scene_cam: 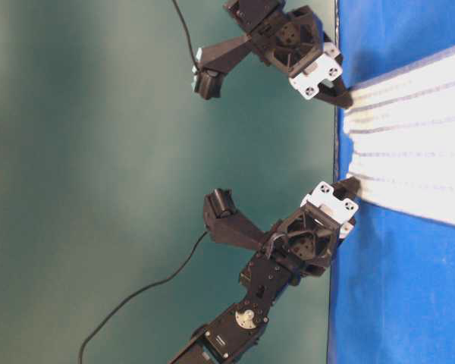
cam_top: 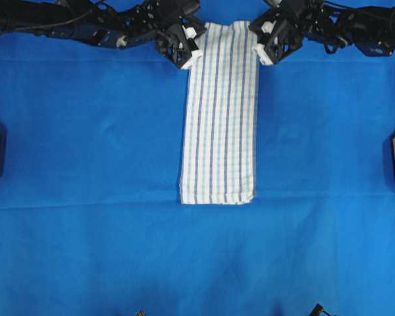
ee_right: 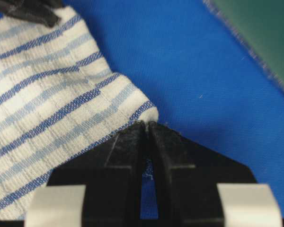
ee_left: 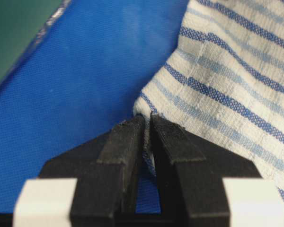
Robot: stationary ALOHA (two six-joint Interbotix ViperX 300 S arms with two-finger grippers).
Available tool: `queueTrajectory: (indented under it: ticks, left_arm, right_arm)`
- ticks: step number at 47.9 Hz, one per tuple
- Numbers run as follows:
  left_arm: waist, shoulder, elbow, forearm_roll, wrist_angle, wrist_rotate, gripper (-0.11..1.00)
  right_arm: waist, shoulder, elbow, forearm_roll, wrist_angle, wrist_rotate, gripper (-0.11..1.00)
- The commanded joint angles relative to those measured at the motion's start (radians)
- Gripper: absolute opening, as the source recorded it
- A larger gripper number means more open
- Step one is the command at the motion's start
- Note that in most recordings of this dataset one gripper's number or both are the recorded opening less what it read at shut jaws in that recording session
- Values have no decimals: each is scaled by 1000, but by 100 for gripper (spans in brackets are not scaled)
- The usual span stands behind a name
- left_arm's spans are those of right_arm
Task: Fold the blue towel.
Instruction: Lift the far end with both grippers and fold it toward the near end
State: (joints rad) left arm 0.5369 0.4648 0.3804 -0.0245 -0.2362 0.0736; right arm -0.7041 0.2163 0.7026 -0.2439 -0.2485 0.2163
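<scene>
Blue cloth (cam_top: pixel 85 131) covers the table, the blue towel (cam_top: pixel 218 118) lying on it in a long narrow strip; both grippers hold its far corners.

Overhead, the towel runs from the far edge toward the middle of the table, its near end folded and square; the left gripper (cam_top: pixel 189 58) sits at its far left corner and the right gripper (cam_top: pixel 263 54) at its far right corner; how the jaws stand is hard to judge from there; each wrist view settles it, the left gripper's jaws pressed together on the towel's corner hem, the right gripper's jaws likewise clamped on the other corner; the table-level view shows the towel's far end puckered between the two grips at the cloth's edge, with a green backdrop (scene_cam: pixel 98 152) beyond and cables trailing from the arms.
</scene>
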Motion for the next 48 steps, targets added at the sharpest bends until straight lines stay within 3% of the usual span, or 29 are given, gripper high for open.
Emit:
queueTrajectory:
  ticks: [1,29,48]
  left_arm:
    - [11,-55,-6,2,-3,2,5]
    - [14,-153,28,2,38,3,5]
    - [-89,-328,190,2,38,3,5]
  right_arm:
    - [-9,-17,-25,-3,-5,-3,6]
    - [6,-112,-2,-3,17,-3,6]
    - [164,-296,124,14,46,14,6]
